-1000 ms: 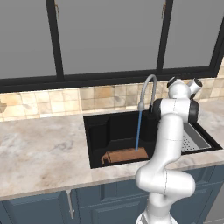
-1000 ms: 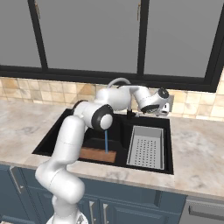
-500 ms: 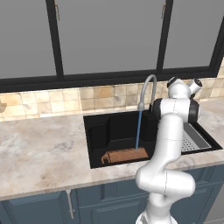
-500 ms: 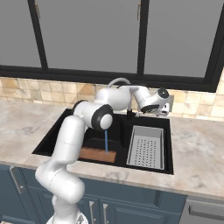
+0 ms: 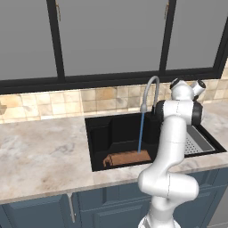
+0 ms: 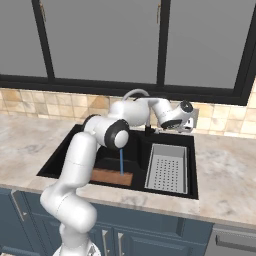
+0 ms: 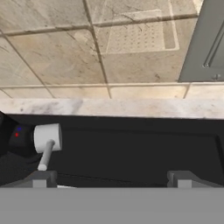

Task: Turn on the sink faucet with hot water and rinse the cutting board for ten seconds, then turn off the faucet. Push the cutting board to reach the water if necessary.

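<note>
- The water [image 5: 140, 132] is running from the sink faucet [image 5: 149, 91] onto the cutting board [image 5: 127, 158], which is lying at the sink's [image 5: 99, 133] front.
- The gripper [image 7: 111, 178] is hovering behind the faucet, jaws released and holding nothing.
- The faucet's lever [image 7: 45, 145] is lying just beside the left finger, its stick pointing toward it.

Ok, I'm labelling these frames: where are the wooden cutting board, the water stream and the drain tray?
Brown wooden cutting board [image 5: 129, 157], left base view, top face.
Light-blue water stream [image 5: 140, 133], left base view, mid-stream.
Grey perforated drain tray [image 6: 168, 169], right base view, floor.

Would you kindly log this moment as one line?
faucet: running | water: hitting cutting board | gripper: open by handle
</note>
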Motion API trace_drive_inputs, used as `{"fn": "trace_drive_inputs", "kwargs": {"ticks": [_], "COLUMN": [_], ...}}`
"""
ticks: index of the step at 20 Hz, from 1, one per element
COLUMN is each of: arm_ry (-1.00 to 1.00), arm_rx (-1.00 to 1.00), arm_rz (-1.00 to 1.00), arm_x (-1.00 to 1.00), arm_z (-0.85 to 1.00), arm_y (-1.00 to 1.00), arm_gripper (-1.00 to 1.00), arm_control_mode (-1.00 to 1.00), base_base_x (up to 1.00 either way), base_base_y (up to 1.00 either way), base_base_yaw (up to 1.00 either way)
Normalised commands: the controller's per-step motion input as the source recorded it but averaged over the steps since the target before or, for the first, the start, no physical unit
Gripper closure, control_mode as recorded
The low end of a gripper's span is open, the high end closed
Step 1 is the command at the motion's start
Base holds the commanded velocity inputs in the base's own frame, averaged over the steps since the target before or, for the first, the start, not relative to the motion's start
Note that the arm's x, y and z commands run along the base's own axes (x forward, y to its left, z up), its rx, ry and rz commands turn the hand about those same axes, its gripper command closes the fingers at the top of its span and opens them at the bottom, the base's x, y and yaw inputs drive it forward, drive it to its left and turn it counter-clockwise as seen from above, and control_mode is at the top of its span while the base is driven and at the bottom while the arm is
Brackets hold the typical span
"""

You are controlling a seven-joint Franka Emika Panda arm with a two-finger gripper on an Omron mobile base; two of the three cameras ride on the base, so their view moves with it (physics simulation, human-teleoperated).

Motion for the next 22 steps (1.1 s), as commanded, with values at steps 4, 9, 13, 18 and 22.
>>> {"fn": "trace_drive_inputs", "kwargs": {"ticks": [4, 9, 13, 18, 22], "arm_ry": [0.00, 0.00, 0.00, 0.00, 0.00], "arm_rx": [0.00, 0.00, 0.00, 0.00, 0.00], "arm_rz": [0.00, 0.00, 0.00, 0.00, 0.00], "arm_x": [0.01, 0.05, 0.09, 0.10, 0.11], "arm_z": [-0.12, -0.13, -0.08, -0.03, -0.05], "arm_y": [0.00, 0.00, 0.00, 0.00, 0.00], "arm_gripper": [-1.00, -1.00, -1.00, -1.00, -1.00], "arm_control_mode": [-1.00, -1.00, -1.00, -1.00, -1.00], "base_base_x": [0.00, 0.00, 0.00, 0.00, 0.00], "base_base_y": [0.00, 0.00, 0.00, 0.00, 0.00], "base_base_yaw": [0.00, 0.00, 0.00, 0.00, 0.00]}}
